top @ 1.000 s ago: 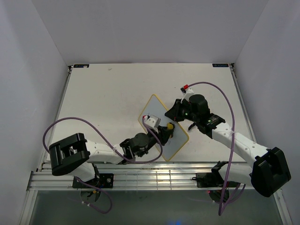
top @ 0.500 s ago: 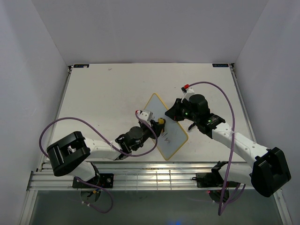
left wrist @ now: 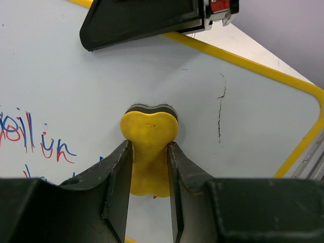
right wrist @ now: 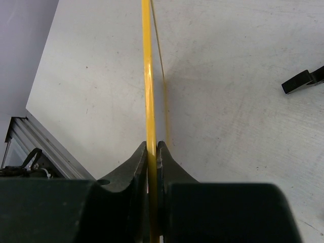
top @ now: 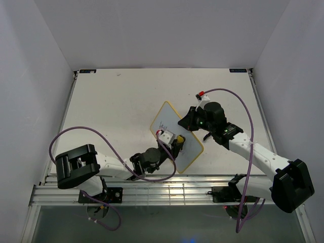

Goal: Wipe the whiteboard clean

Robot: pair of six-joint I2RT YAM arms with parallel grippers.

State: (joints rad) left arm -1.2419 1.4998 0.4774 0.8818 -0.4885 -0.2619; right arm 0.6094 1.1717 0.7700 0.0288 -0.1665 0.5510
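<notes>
Across the counter [top: 111, 101], on the whiteboard [top: 164, 117] pinched at its frame by the right claw [top: 185, 121], the left claw [top: 178, 142] has slid nearer its base, clamped on the yellow eraser [left wrist: 148, 129]. Pressing hard could wrench the whiteboard from that pinch.

I see a flat white bench [top: 111, 101] with faint scuffs and specks, and one small dark mark [top: 119, 74] close to its far edge. Plain pale walls [top: 152, 30] close it in on the left, the far side and the right. A small black label sits at each far corner [top: 87, 71] [top: 237, 71]. A ribbed aluminium rail [top: 167, 190] runs along the near edge. A small yellow eraser block [left wrist: 148, 129] with a dark pad on its far face is near the bench's middle [top: 180, 140].
</notes>
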